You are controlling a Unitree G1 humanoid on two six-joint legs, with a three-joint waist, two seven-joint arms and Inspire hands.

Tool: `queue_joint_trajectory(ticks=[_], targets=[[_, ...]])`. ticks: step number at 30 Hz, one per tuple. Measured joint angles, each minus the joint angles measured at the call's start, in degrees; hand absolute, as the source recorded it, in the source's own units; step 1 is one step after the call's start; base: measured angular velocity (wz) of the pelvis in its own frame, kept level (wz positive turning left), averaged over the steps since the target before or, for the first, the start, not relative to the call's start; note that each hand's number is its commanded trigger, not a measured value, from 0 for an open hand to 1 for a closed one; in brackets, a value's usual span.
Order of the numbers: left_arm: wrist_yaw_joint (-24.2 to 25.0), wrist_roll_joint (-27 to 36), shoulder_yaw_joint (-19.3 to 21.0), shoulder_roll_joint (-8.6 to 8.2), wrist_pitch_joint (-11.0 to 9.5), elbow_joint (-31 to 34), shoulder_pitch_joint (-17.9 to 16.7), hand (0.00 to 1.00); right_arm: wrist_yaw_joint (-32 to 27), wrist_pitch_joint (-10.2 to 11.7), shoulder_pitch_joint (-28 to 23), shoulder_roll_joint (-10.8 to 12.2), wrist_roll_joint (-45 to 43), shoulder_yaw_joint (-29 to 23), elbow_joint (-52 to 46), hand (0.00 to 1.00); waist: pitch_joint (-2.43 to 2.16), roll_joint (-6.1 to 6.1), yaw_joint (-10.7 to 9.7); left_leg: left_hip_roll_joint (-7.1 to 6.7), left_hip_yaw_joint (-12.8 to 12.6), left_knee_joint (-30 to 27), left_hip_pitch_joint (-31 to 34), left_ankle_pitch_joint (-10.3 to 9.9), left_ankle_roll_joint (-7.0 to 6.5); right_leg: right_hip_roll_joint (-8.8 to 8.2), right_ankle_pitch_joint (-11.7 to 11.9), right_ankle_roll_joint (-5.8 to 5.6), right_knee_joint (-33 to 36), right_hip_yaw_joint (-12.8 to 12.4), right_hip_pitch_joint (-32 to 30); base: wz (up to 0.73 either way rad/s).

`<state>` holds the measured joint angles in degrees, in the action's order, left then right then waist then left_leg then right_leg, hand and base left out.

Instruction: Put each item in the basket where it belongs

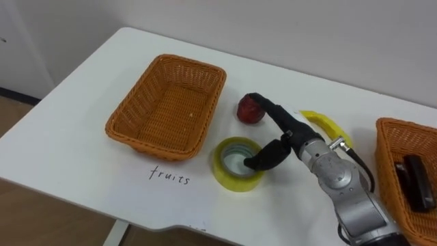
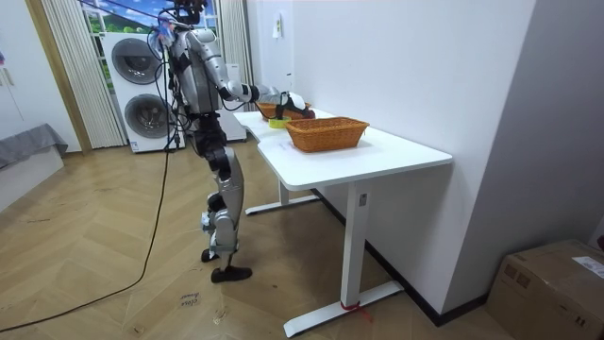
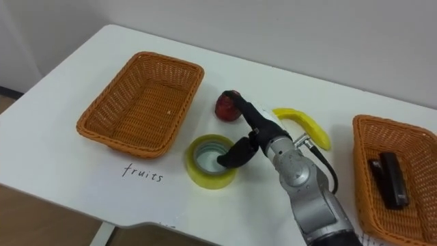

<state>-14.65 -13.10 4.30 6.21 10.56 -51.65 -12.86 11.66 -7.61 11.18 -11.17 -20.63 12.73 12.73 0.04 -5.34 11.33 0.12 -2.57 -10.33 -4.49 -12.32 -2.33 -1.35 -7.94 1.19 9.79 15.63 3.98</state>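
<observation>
Yellow tape roll point(image 1: 232, 182) lies near the desk's point(image 1: 82, 102) front edge, just beside the left basket point(image 1: 167, 109), with the red apple point(image 1: 249, 113) right behind it. The right hand point(image 1: 290, 130) is spread and grasps nothing: its straight fingers reach the apple, and its thumb points down into the roll's hole. I see a risk here: the fingers may push the apple so it rolls toward the banana point(image 1: 331, 125), or the thumb may drag the tape along. Before the empty left basket, "fruits" point(image 1: 169, 176) is handwritten on the desk. The right basket point(image 1: 386, 174) holds a black object point(image 1: 416, 181).

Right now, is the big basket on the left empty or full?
Empty: the left basket shows bare wicker inside; the red fruit sits outside on the table.
</observation>
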Motion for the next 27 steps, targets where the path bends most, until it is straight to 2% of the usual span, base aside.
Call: queue_joint_trajectory(ticks=[8,27], targets=[[-0.1,0.0,0.1,0.00,0.0,0.3,0.0,0.00,1.4,-0.1,0.0,0.0,-1.7,-0.1,-0.4,0.00,0.03,-0.04,0.0,0.00,-0.1,0.2,-0.1,0.0,0.00,0.03,0.0,0.00,0.0,-0.5,0.0,0.00],[0.7,-0.1,0.1,0.00,0.0,0.4,0.3,0.00,8.5,-3.8,0.0,0.0,-7.3,-0.7,-5.8,0.00,0.13,-0.28,-0.1,0.01,-0.4,0.7,-0.2,0.0,-0.02,0.13,0.0,0.00,-0.1,-0.7,-0.3,0.00]])
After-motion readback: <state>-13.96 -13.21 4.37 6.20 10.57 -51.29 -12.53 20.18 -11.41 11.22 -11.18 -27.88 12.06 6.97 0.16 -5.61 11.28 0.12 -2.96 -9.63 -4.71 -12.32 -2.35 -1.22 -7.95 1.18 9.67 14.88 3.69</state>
